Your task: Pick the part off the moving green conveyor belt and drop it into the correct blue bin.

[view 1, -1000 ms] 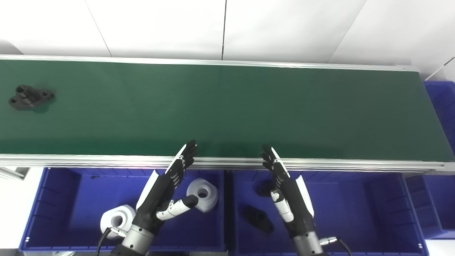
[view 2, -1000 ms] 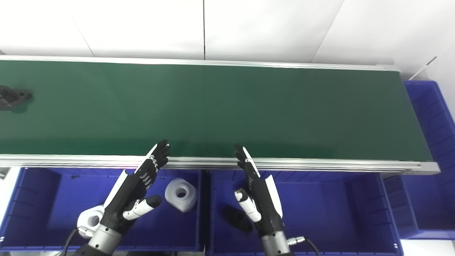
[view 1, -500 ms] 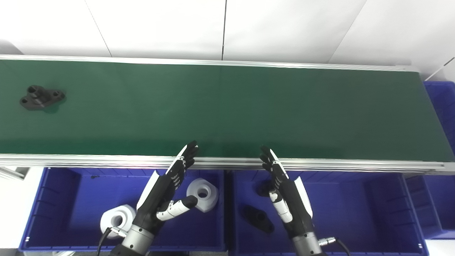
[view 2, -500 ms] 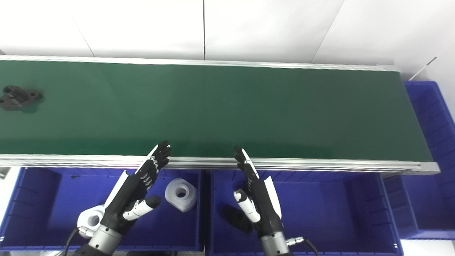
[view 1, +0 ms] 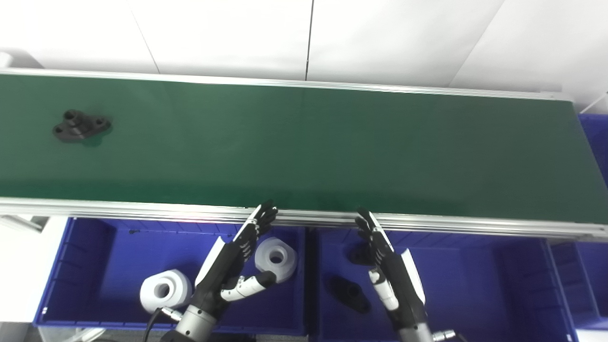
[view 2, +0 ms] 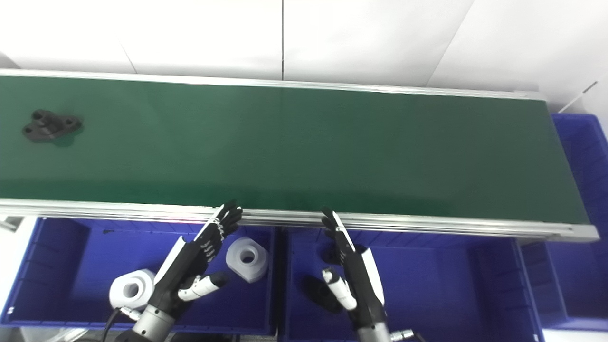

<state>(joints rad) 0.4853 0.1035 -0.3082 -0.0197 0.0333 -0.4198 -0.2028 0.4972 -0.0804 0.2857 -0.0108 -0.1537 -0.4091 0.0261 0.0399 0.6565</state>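
A black flanged part (view 1: 80, 127) lies on the green conveyor belt (view 1: 304, 147) at the far left; it also shows in the right eye view (view 2: 51, 127). My left hand (view 1: 232, 266) is open and empty over the left blue bin (view 1: 95, 256), fingertips at the belt's near rail. My right hand (view 1: 392, 275) is open and empty over the middle blue bin (view 1: 475, 275), fingertips at the rail. Both hands are far from the part.
The left bin holds two white parts (view 1: 165, 290) (view 1: 275, 253). The middle bin holds two black parts (view 1: 349, 293) (view 1: 357, 255). Another blue bin (view 2: 584, 156) stands past the belt's right end. An aluminium rail (view 1: 142, 211) edges the belt's near side.
The black part has travelled right along the belt. The camera has shifted, so the whole scene sits further right. Both hands stay open and have drawn back a little.
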